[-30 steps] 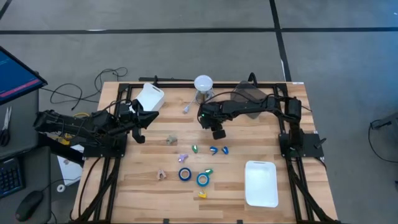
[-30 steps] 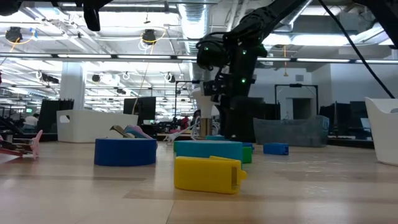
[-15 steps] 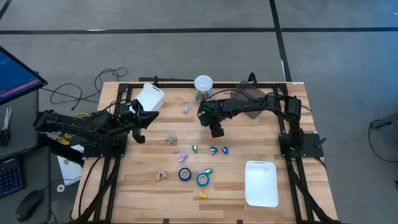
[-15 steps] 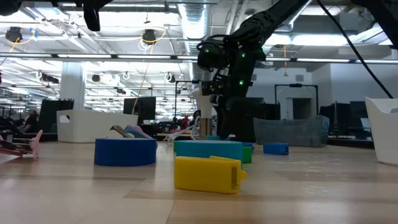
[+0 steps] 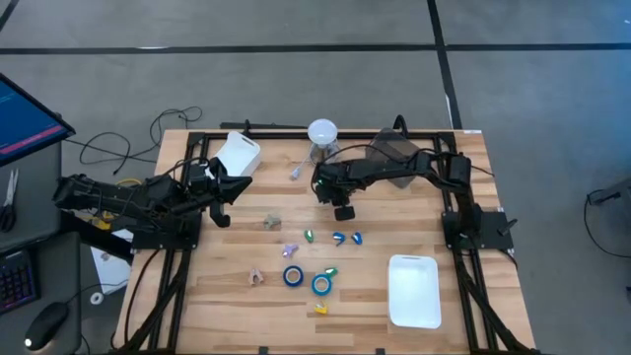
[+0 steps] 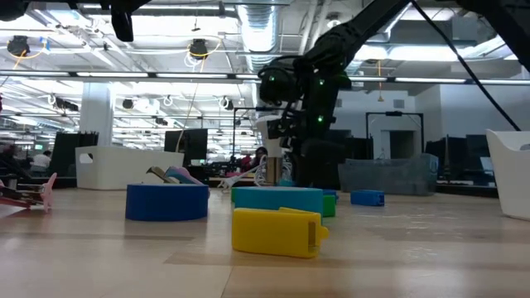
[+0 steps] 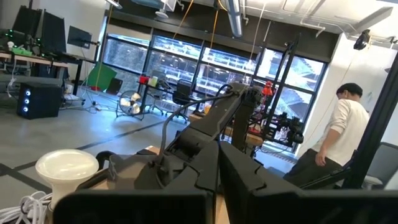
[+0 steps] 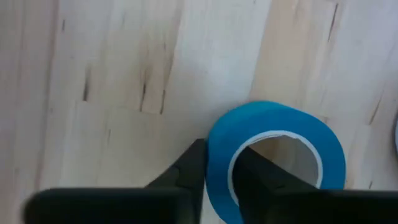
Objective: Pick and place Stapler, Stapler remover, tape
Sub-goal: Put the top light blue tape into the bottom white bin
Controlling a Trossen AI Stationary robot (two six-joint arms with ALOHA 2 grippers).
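Three blue tape rolls show. Two lie flat on the wood near the table's middle, tape roll (image 5: 293,276) and tape roll (image 5: 321,285). The third tape roll (image 8: 280,124) sits in my right gripper (image 8: 221,152), which hangs over the table's middle (image 5: 342,210) and is shut on it. In the high view the gripper hides that roll. Small green and blue pieces (image 5: 339,238) lie between the gripper and the rolls, and a yellow one lies nearer than the rolls; which is the stapler or the remover I cannot tell. My left gripper (image 5: 219,192) waits shut at the table's left. My right gripper holds the blue tape roll by its wall (image 8: 217,177). One finger (image 8: 255,177) is inside the pale core and the other finger (image 8: 186,168) is on the blue outer face. The fingers come from above, pointing down. The roll appears to rest on the wood.
A white tray (image 5: 414,289) lies at the near right. A second white tray (image 5: 239,155) stands tilted at the far left beside the left arm. A white round lamp-like thing (image 5: 322,131) and a grey see-through bin are at the far edge. Bare wood lies left of the rolls.
My right gripper, still shut on the roll, has come down a little. Nothing else has moved.
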